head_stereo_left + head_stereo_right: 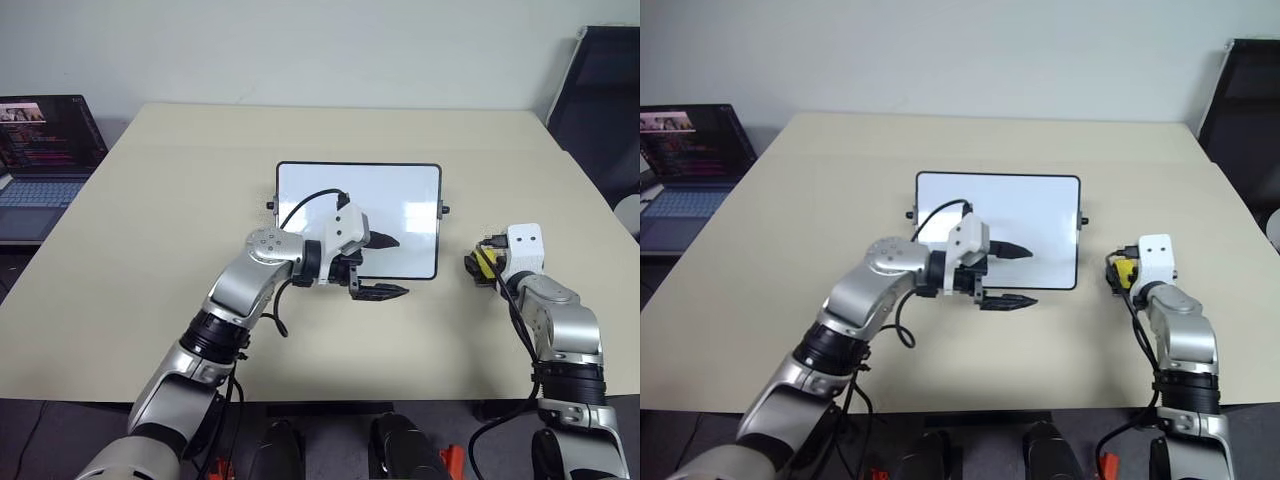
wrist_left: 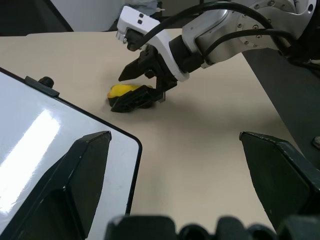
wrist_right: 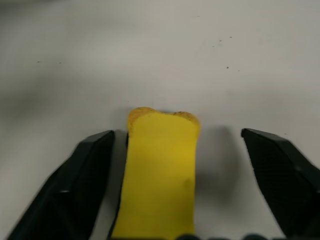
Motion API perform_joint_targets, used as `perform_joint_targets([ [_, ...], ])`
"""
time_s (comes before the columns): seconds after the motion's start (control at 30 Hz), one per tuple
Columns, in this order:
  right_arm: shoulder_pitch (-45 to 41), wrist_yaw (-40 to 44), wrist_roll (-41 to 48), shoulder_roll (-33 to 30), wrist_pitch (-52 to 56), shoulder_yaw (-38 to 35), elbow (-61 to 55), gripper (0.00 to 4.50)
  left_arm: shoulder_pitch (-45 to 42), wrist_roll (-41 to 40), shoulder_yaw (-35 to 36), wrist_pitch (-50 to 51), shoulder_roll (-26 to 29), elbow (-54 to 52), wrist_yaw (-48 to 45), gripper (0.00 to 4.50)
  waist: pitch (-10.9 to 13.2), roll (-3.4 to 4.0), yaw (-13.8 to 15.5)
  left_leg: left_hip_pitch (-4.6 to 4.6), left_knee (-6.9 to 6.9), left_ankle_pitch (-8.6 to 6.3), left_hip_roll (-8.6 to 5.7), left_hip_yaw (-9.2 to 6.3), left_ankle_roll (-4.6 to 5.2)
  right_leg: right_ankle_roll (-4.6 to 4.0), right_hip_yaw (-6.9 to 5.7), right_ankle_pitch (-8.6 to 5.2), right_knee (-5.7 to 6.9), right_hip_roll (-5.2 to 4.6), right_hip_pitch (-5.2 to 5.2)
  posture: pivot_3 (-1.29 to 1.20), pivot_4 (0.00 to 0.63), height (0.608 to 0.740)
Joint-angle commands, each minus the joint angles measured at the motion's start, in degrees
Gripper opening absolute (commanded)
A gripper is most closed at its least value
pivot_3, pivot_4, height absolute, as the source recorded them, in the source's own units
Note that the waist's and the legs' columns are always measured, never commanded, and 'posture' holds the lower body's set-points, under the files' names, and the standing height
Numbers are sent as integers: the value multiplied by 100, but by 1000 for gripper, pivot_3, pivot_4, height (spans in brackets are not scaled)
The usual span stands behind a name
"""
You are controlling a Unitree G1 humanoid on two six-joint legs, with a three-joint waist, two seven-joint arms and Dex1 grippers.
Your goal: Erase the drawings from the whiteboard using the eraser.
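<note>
The whiteboard (image 1: 400,195) lies flat in the middle of the beige table (image 1: 150,230), its white face glossy and unmarked where it shows. The eraser (image 3: 159,175), a small yellow block, rests on the table just beside the whiteboard's right short side, near the lower corner and apart from the frame. The right gripper (image 3: 177,190) is down at the eraser with its two black fingers (image 3: 85,180) spread wide on either side of it; a gap shows between the block and each finger, so the eraser is not clamped. From the left wrist, the same gripper is seen leaning over the yellow block with its tips low at the tabletop.

The left gripper (image 1: 388,266) hovers at the whiteboard's near edge, pointing toward the eraser side. Its fingers are apart and hold nothing: one lies over the white surface, the other just off the near frame. A laptop (image 1: 40,160) sits open well to the left of the whiteboard, at the table's edge.
</note>
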Motion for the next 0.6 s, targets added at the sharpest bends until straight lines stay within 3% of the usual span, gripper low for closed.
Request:
perform_joint_targets([
  [0.03,-74,-60,208,-83,-96,-192,-602,4471,105,-103,322,68,80,-282,182,4500,3,5,-2,0,0,0,0,0,0,0,0,0,1,0,0,0,150,740],
  [0.13,212,-43,334,-105,34,-201,-1558,4471,385,-242,765,268,225,-471,504,4500,5,9,-2,0,0,0,1,-2,0,0,0,0,3,1,-1,0,150,740],
  [0.33,1416,-131,972,461,508,-147,-3894,4471,1413,-731,2099,926,362,-1392,1643,4500,4,9,17,-2,-6,-1,5,-14,1,-1,-11,-9,4,4,-2,0,150,740],
  [0.43,2145,-551,555,878,-347,319,-4182,4471,2142,-743,2655,953,235,-1926,2355,4500,1,7,40,-1,-4,-2,4,-10,-1,-24,-8,-22,-2,-2,2,0,150,740],
  [0.6,3038,-832,18,1267,-2494,759,-3470,4471,3109,-166,3075,203,-122,-2071,3465,4500,-2,2,44,4,7,-1,-3,3,-4,-34,-3,-24,-8,-14,6,0,150,740],
])
